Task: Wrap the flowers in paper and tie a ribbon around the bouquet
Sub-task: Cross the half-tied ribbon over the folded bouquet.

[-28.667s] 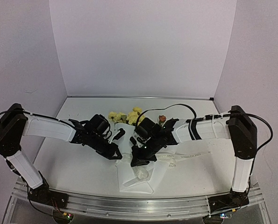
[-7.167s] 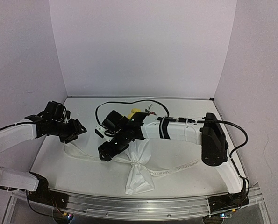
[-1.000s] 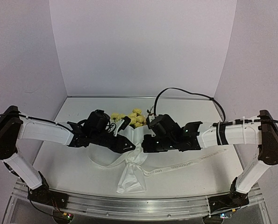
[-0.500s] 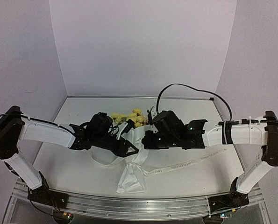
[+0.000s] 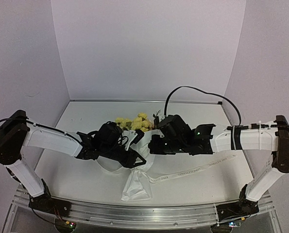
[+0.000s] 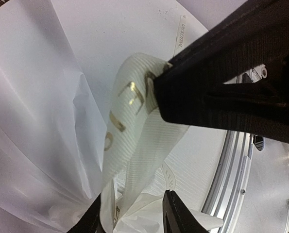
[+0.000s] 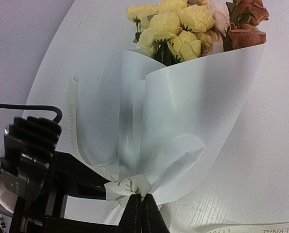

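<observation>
White table, lilac walls. Bouquet lies centre frame, narrow end nearest. Ribbon is knotted round the pinch, one tail trailing right. Right gripper: tips pressed together at the knot. Left gripper sits against a ribbon loop; clamped or not, cannot tell. Flowers poke out farthest, upper centre.

The left arm and right arm block mid-frame over the bouquet. The table lies free lower left; the ribbon crosses lower right.
</observation>
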